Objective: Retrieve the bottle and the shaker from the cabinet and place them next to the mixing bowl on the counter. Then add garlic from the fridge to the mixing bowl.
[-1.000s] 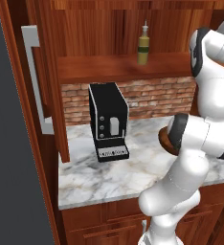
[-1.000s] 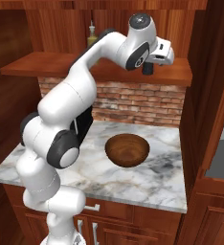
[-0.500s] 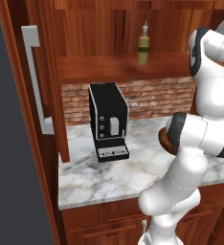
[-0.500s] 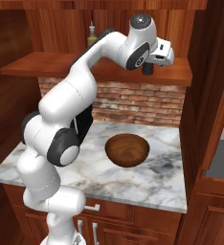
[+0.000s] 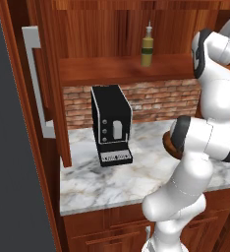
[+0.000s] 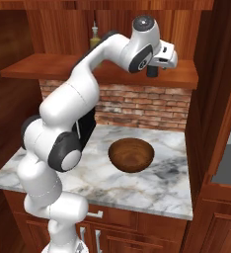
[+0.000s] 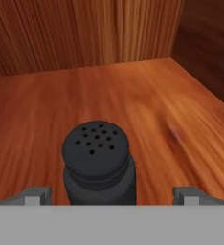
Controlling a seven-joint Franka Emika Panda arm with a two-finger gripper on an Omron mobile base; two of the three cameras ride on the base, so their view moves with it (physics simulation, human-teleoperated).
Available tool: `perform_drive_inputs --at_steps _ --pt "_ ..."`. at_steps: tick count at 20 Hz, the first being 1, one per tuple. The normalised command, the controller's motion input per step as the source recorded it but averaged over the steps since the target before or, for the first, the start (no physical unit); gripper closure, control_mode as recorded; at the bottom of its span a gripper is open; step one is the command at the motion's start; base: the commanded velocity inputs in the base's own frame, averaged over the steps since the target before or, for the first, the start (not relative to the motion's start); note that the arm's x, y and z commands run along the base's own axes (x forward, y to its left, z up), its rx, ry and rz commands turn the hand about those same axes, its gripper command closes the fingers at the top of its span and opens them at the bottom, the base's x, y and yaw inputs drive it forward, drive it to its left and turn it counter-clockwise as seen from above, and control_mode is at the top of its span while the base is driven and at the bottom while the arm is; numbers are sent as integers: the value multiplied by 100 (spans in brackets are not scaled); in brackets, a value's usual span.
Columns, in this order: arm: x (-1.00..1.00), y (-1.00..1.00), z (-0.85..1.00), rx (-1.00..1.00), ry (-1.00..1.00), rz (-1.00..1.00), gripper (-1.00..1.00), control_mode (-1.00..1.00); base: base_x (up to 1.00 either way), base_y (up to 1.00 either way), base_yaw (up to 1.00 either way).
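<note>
On cabinet shelf (image 7: pixel 181 95), shaker (image 7: pixel 97 165) upright, claw (image 7: pixel 113 197) open astride.

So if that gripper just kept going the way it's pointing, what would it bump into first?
Most likely the dark shaker. It stands on the cabinet shelf right ahead of the open gripper, centred between its two fingers. How close it already is, the hand view can't settle.

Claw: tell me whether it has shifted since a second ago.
Yes. In the right base view the claw has shifted slightly left and down against the shelf edge, around the shaker.
</note>
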Motion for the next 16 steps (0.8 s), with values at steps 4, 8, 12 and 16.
perform_drive_inputs --at_steps 4,8,12,16 --pt "18 13 0 0 0 0 -100 -100 0 0 0" --pt "14 4 0 0 0 0 -100 -100 0 0 0" --pt "4 0 0 0 0 0 100 -100 0 0 0" --pt "0 0 0 0 0 0 100 -100 0 0 0"
